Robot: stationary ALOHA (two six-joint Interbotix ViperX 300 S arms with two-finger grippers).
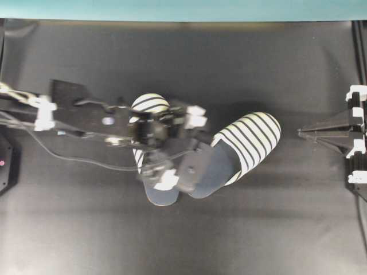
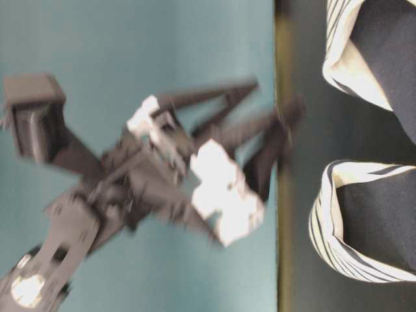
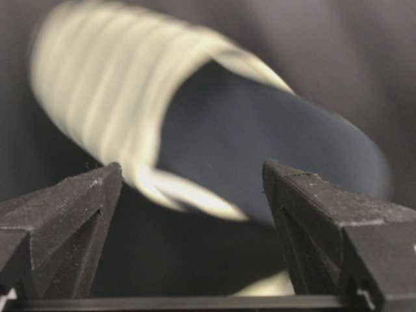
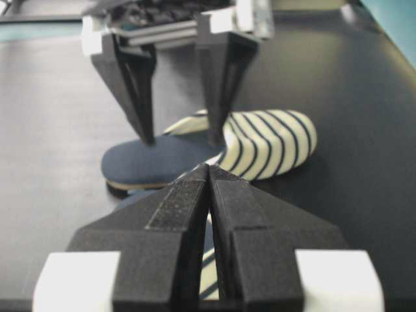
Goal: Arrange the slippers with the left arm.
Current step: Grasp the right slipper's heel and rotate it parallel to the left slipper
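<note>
Two slippers with cream-and-black striped toes and navy insoles lie mid-table. The left slipper (image 1: 150,103) points its toe to the far side. The right slipper (image 1: 249,140) lies slanted, its heel toward the other one. My left gripper (image 1: 182,150) hangs over their heels, fingers pointing down, open and empty. In the left wrist view its jaws (image 3: 192,166) stand wide apart with a blurred slipper (image 3: 260,130) beyond them. The right wrist view shows those fingers (image 4: 148,97) just above the far slipper's insole (image 4: 140,162). My right gripper (image 1: 302,133) is shut and empty at the right side.
A black mat (image 1: 183,240) covers the table, with a teal wall (image 1: 183,8) behind it. Cables (image 1: 74,157) trail from the left arm. The table-level view shows both slipper openings (image 2: 370,227) close up and the blurred left gripper (image 2: 273,104).
</note>
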